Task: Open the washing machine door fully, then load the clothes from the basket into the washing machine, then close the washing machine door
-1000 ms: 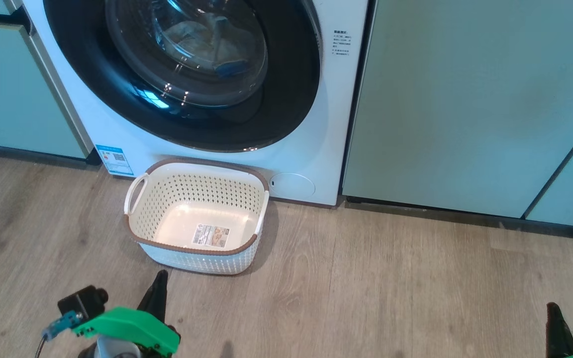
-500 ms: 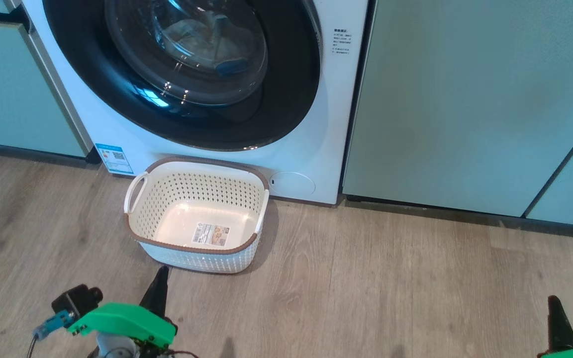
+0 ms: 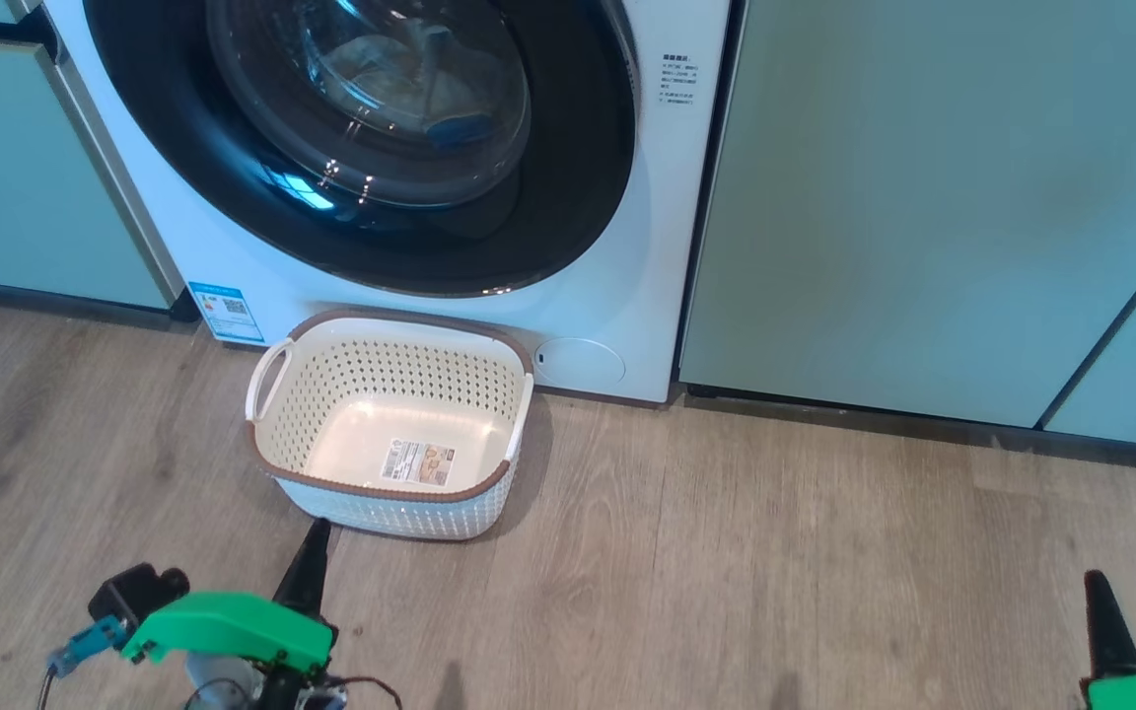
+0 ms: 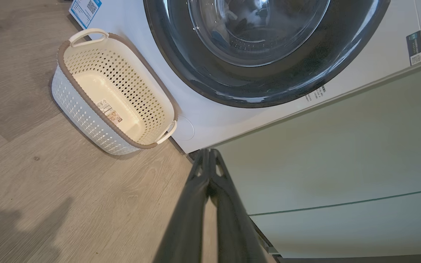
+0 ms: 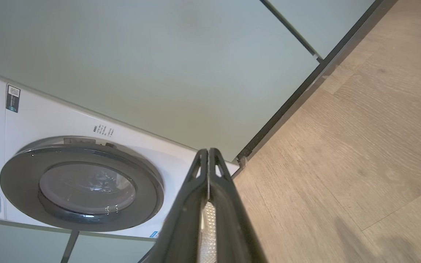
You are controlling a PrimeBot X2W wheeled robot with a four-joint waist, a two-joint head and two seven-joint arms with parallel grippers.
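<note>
Washing machine door closed, basket empty: arms rising slightly

Head view: over the last second little has changed. The left gripper has slid slightly leftward at the lower left, and the right gripper has crept a little higher at the lower right. The whole scene has also nudged upward, which is the camera moving and not the things. The door has stayed flat against the washing machine. The clothes lie behind its glass, a blue piece among the pale ones. The basket stands on the floor just in front of the machine's base, holding nothing but its label. All three steps look done, and the arms seem to be settling toward rest.

Left wrist view: this gripper's fingers are pressed together at the tips with nothing between them. They point toward the seam between the machine and the pale green cabinet. The basket's near corner sits to one side, apart from the fingers, with bare floor between.

Right wrist view: this gripper is likewise clenched on nothing and aimed at the foot of the cabinet. The door's rim protrudes from the machine front, well apart from the fingers, and wide floor lies open on the other side. Any retreat has room, since the basket's rim and the cabinet's base are the only nearby edges.
</note>
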